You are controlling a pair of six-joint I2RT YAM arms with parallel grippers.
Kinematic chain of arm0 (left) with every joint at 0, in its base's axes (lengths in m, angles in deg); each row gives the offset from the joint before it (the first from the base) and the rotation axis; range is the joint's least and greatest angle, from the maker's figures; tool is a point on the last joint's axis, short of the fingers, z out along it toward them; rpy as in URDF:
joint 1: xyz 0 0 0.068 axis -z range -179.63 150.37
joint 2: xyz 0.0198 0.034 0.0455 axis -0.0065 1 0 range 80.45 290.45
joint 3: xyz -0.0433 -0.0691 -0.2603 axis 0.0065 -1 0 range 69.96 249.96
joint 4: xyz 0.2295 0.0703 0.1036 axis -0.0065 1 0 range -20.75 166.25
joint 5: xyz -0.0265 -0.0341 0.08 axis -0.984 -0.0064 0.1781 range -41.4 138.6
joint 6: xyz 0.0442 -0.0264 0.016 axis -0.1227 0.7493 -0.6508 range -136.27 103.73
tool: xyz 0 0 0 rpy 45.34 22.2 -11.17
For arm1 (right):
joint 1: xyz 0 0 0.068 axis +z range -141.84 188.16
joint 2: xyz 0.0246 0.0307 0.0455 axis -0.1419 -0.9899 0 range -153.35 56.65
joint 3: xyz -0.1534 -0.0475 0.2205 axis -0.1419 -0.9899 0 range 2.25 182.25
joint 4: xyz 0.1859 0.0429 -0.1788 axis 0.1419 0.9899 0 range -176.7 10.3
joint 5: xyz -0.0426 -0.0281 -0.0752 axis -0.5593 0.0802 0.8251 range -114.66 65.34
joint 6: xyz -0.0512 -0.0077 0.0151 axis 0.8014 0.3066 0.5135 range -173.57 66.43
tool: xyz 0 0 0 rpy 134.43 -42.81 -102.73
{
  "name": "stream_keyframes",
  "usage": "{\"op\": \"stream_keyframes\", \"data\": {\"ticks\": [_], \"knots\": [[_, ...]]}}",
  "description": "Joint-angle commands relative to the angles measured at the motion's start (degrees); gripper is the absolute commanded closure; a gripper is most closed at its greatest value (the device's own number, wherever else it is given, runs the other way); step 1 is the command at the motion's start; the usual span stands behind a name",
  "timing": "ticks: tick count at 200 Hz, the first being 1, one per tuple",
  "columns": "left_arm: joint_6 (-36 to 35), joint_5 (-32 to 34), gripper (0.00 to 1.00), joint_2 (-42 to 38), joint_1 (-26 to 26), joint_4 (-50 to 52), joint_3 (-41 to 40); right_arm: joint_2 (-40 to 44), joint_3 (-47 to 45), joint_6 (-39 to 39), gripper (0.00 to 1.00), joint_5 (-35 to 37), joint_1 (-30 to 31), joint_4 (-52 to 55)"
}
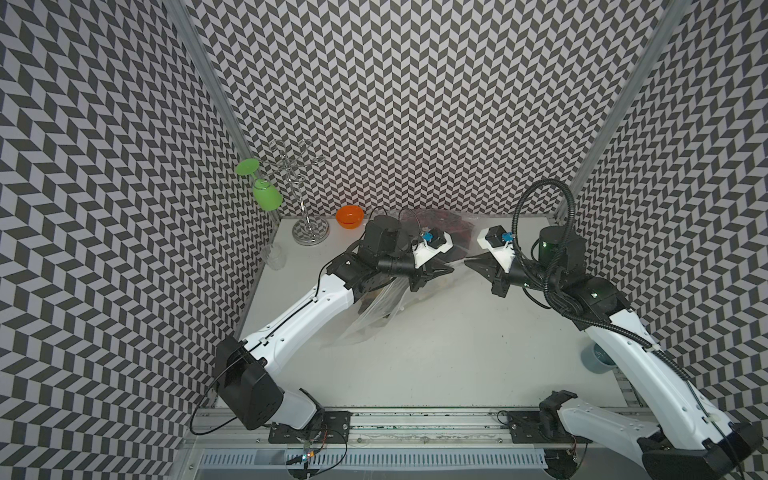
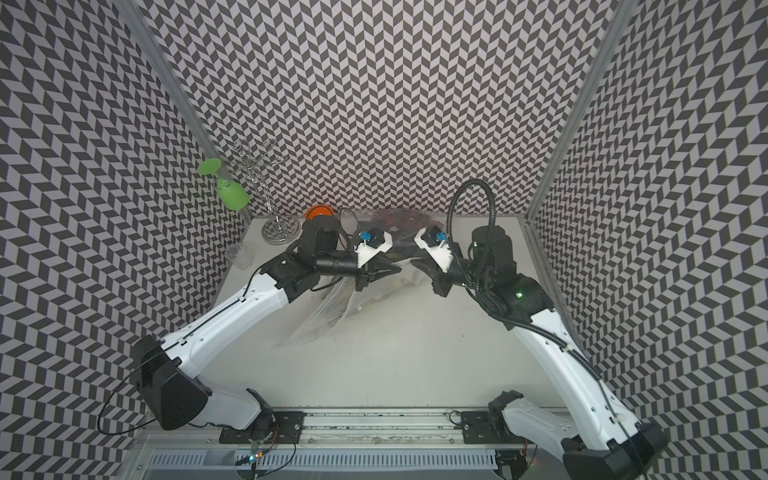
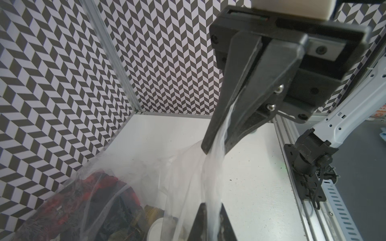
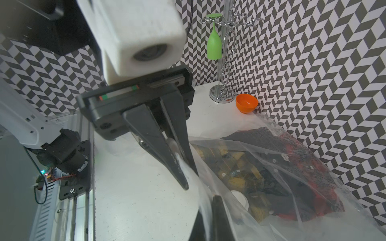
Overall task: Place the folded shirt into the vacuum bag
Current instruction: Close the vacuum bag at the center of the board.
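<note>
Looks nearly done: finds the folded shirt (image 4: 292, 177) already inside the vacuum bag (image 4: 334, 219), lower right of the right wrist view, on the tabletop (image 4: 135, 198). Pinches the bag's mouth film with left tool (image 4: 191, 180) and right tool (image 3: 217, 150), the right clenched, the left slightly open. Leaves, probably, only letting go.

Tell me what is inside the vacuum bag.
Inside the vacuum bag lies a dark shirt with red and yellow patterning, seen through the clear plastic. Crinkles and glare blur it, so its folds and whatever lies beneath it are hidden.
</note>
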Motion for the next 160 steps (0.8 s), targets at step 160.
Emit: {"op": "stream_keyframes", "data": {"ticks": [160], "knots": [[1.6,0.4,0.7,-2.9,-2.2,-0.2,-2.6,1.8,0.2,-0.9,1.0,0.5,0.3,-4.9]]}}
